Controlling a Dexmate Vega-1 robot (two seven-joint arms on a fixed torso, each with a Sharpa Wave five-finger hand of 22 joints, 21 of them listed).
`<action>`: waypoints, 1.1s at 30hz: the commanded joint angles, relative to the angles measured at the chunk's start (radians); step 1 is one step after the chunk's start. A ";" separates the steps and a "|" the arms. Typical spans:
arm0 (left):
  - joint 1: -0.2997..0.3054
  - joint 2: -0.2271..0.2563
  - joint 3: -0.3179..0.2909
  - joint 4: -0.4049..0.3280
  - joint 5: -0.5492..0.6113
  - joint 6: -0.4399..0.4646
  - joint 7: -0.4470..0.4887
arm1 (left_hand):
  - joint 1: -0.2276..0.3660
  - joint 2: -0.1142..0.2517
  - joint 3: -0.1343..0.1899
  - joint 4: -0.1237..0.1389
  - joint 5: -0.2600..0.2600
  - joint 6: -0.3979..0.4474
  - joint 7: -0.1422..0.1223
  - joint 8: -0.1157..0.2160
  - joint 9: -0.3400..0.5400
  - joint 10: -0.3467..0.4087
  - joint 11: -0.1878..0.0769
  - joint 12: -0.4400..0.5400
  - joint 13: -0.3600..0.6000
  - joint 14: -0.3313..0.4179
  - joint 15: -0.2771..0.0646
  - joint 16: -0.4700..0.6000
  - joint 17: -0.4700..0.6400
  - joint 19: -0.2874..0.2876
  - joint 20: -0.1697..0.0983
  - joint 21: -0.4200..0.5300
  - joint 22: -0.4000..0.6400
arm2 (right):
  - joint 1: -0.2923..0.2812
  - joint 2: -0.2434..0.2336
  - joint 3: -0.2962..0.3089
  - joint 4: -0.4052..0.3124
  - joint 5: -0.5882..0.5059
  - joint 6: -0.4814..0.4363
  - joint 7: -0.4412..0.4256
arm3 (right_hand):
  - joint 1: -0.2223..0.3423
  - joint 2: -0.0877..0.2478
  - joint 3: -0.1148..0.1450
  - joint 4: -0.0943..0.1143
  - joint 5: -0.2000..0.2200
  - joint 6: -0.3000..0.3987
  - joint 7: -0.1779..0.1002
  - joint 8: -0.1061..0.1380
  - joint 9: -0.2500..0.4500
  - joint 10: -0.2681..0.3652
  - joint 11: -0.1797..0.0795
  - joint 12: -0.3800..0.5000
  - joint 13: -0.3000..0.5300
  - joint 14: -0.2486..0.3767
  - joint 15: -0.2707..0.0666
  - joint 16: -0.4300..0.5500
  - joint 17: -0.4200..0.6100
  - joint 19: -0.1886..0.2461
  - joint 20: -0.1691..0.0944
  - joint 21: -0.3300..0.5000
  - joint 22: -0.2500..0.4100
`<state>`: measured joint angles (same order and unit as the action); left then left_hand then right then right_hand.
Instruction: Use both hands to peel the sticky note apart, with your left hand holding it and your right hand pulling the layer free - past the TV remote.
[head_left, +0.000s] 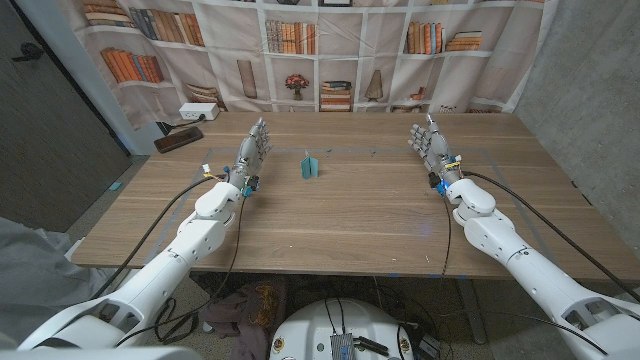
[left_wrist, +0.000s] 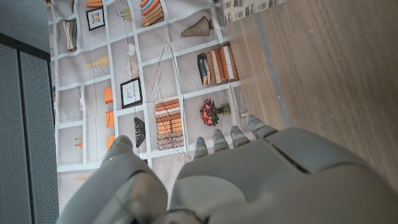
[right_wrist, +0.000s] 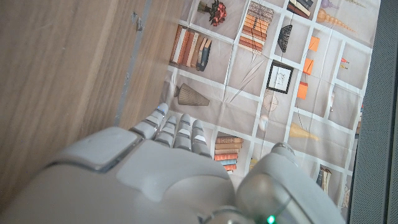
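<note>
Your left hand (head_left: 254, 143) and right hand (head_left: 428, 141) are both up with fingers spread, holding nothing, well apart at either side of the table (head_left: 350, 220). The note (head_left: 309, 165) stands on edge between them, nearer your left, untouched. Heads up: it looks small and light, so I'd guess a clumsy left grab knocks it over or shoves it away, and a weak hold means the whole thing goes with the right pull. There's a dark remote-looking thing (head_left: 178, 140) near the far left corner beside a white box (head_left: 198, 111). No containers here.
</note>
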<state>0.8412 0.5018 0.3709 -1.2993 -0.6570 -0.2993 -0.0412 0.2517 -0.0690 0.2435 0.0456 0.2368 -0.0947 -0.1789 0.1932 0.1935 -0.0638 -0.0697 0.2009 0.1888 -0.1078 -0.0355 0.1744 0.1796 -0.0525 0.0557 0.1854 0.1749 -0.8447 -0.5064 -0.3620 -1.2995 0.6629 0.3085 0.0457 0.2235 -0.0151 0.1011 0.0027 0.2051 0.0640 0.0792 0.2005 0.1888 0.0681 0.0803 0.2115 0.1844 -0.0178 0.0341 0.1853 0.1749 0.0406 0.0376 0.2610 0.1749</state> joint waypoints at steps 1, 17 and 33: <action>0.015 -0.006 -0.006 -0.008 -0.014 -0.014 -0.005 | 0.008 0.002 0.008 -0.003 0.005 0.002 -0.008 0.008 0.002 -0.005 0.002 0.006 0.005 -0.009 -0.011 0.009 0.004 -0.004 0.004 0.004 0.004 | -0.008 0.006 0.009 0.002 0.025 0.008 0.017 | 0.011 0.001 0.008 -0.003 0.005 0.007 0.006 0.006 0.003 0.008 0.005 0.008 0.002 0.005 0.007 0.006 0.004 0.001 0.007 0.004 0.002; 0.045 0.064 -0.001 -0.094 0.071 -0.027 0.025 | 0.050 0.022 0.023 -0.022 0.000 0.007 -0.008 0.009 0.001 0.007 0.002 0.011 0.005 -0.062 0.012 -0.002 0.002 -0.045 0.018 -0.003 0.004 | -0.025 0.002 0.006 -0.042 -0.011 0.004 -0.048 | 0.016 0.004 0.009 -0.006 0.004 0.007 0.007 0.004 0.003 0.008 0.004 0.007 0.001 0.007 0.007 0.004 0.003 0.003 0.008 -0.002 0.002; 0.140 0.108 -0.001 -0.256 0.192 0.060 0.228 | 0.147 0.007 0.038 -0.084 0.003 0.028 0.011 0.022 0.002 0.029 -0.013 0.020 0.006 -0.086 0.026 0.009 0.003 -0.064 0.029 0.005 0.003 | -0.002 -0.015 0.010 -0.012 0.018 -0.016 0.013 | 0.023 0.007 0.011 -0.011 0.004 0.002 0.006 0.001 0.003 0.005 0.004 0.005 0.001 0.004 0.004 0.002 0.003 0.001 0.011 -0.010 0.002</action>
<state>0.9202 0.5786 0.3707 -1.4346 -0.5499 -0.3049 0.0467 0.3780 -0.0609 0.2764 -0.0243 0.2368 -0.0866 -0.1774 0.2037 0.1933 -0.0549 -0.0740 0.2085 0.1934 -0.1702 -0.0160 0.1743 0.1795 -0.1205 0.0806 0.1813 0.1746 -0.8615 -0.5060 -0.3565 -1.3282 0.6616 0.3075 0.0207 0.2366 -0.0099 0.1093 -0.0057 0.2051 0.0678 0.0823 0.2005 0.1885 0.0681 0.0801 0.2115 0.1842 -0.0178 0.0340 0.1853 0.1747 0.0404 0.0374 0.2546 0.1746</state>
